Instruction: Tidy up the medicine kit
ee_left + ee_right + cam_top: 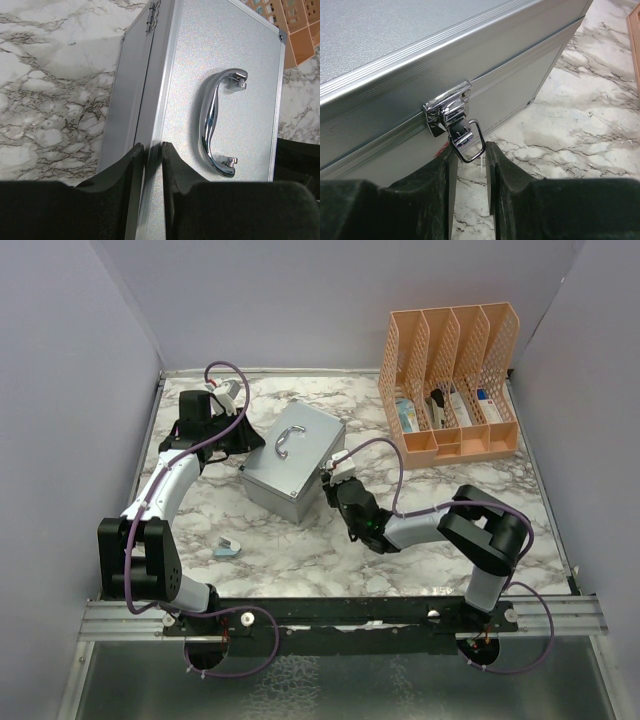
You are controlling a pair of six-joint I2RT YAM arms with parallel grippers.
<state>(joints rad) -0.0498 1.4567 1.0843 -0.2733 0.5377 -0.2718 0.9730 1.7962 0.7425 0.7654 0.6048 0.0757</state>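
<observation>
The medicine kit (293,462) is a grey metal box with its lid down, lying askew mid-table, with a curved chrome handle (212,125) on the lid. At its back-left end, my left gripper (152,150) is pinched on the ribbed rear edge of the lid, near the hinge (151,12). My right gripper (471,150) sits at the front wall of the kit (520,85), just under the chrome latch (447,107). The latch's wire loop (481,142) hangs loose between the two fingertips, and the jaws still stand apart.
An orange mesh file organizer (455,380) holding several small packs stands at the back right. A small teal and white item (226,549) lies on the marble table near the left arm's base. Grey walls close in the left, back and right sides.
</observation>
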